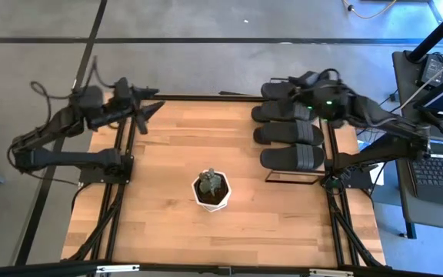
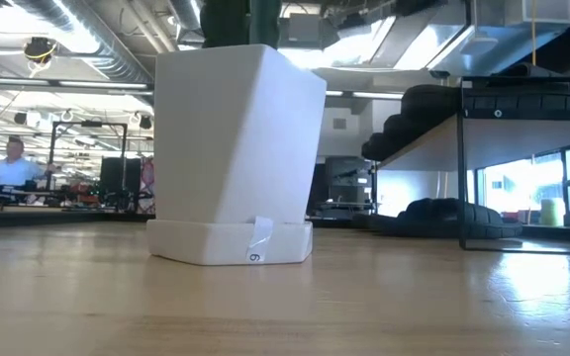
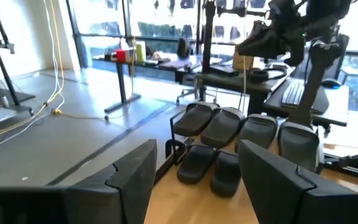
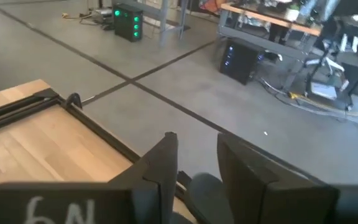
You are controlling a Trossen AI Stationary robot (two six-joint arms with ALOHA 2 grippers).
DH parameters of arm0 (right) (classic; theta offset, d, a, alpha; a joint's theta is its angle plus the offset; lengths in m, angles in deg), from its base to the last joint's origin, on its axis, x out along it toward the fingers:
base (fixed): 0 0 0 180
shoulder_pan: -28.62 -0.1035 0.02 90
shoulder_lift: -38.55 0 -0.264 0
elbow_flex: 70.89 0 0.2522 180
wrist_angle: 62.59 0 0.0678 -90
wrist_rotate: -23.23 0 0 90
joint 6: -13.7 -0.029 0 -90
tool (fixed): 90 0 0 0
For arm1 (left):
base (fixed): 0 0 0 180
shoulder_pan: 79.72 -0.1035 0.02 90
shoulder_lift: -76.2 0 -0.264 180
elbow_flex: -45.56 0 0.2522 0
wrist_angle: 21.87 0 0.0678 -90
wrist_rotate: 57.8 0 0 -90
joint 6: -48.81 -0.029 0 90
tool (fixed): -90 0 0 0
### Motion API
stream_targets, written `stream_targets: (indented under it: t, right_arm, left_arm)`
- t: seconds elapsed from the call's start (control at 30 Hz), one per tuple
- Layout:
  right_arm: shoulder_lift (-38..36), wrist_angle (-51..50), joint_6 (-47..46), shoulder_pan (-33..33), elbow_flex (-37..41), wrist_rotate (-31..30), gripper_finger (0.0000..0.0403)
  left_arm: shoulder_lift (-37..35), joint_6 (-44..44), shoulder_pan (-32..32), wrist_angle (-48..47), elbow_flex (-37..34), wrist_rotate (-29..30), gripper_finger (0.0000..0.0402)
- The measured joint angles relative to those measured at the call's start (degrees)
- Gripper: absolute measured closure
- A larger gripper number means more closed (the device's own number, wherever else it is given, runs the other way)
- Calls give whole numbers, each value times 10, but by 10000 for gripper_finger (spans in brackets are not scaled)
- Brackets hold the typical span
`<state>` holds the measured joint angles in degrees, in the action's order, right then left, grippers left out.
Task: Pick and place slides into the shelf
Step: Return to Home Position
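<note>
The shelf (image 1: 294, 178) stands at the table's far right, its black frame (image 3: 173, 149) resting on the wood. Several black slides (image 1: 288, 134) lie side by side on its top board (image 3: 257, 130); two more (image 3: 211, 168) lie beneath it. In the low view, slides (image 2: 483, 99) rest on the board and another (image 2: 453, 213) sits under it. My right gripper (image 1: 287, 83) hovers over the farthest slide, open, with part of a slide and floor showing between its fingers (image 4: 197, 146). My left gripper (image 1: 156, 109) is at the table's far left edge, pointing level toward the shelf, open and empty (image 3: 197, 155).
A white pot with a small plant (image 1: 211, 188) stands mid-table, filling the low view (image 2: 236, 148). A desk with a laptop (image 1: 437, 169) sits past the table's right edge. A person (image 2: 13, 163) sits far off in the room. Bare wood lies between pot and shelf.
</note>
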<state>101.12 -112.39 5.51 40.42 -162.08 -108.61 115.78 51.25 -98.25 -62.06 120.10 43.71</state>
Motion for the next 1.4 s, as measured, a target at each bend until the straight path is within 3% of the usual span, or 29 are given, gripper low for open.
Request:
stream_targets:
  t: [0.3, 0.57, 0.73, 1.0, 1.23, 1.4]
  right_arm:
    - [-90, -60, -28, -25, 6, -4, 288]
    - [-204, 28, -17, -51, 169, -46, 288]
    - [-293, 75, -7, -56, 264, -14, 288]
    - [-406, 131, 2, -56, 392, -17, 288]
    - [-485, 130, 13, -54, 444, -157, 288]
    - [-560, 105, 20, -42, 464, -185, 288]
  left_arm:
    - [-178, 25, 0, 5, -125, 2, 184]
    - [-278, 49, 0, 4, -183, 15, 184]
    - [-307, 47, 0, -11, -194, 18, 184]
    - [-323, 47, 0, -13, -210, 43, 184]
    - [-323, 45, 0, -15, -224, 44, 184]
    - [-323, 45, 0, -14, -227, 44, 184]
